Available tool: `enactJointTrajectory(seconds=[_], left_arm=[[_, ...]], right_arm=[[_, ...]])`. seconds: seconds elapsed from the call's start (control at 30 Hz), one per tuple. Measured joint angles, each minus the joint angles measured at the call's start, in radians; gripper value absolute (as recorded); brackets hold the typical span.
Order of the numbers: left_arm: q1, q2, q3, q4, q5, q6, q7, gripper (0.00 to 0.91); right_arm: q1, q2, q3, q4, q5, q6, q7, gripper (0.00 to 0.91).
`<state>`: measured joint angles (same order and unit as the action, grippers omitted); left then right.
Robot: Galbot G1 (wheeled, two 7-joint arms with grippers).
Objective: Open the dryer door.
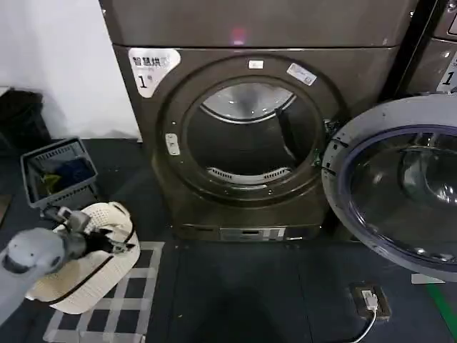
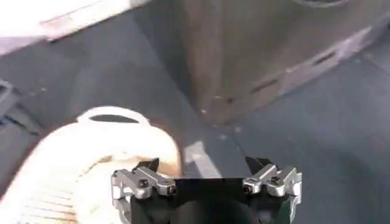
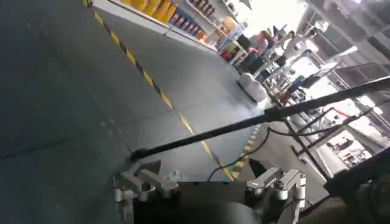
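Left claw (image 1: 123, 247) spread empty over the white basket (image 1: 86, 275); dryer door (image 1: 400, 189) swung wide; right claw (image 3: 207, 176) apart.

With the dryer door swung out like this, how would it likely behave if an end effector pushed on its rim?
The dryer door stands wide open on a hinge at the drum opening's right side, so a push would probably swing it rather than bend it. Its thick ring and glass centre suggest it is stiff and fairly heavy. The smooth rim may be slippery. The left end effector hangs open over a white basket.
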<state>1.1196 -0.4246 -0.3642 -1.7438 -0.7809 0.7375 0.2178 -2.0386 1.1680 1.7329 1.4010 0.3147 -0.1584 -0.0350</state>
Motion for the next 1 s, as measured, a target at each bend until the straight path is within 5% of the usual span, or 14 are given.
enactJointTrajectory(seconds=[1.0], left_arm=[[-0.040, 0.100, 0.071, 0.285, 0.265, -0.001, 0.318, 0.907]], right_arm=[[-0.017, 0.010, 0.018, 0.007, 0.055, 0.032, -0.035, 0.907]])
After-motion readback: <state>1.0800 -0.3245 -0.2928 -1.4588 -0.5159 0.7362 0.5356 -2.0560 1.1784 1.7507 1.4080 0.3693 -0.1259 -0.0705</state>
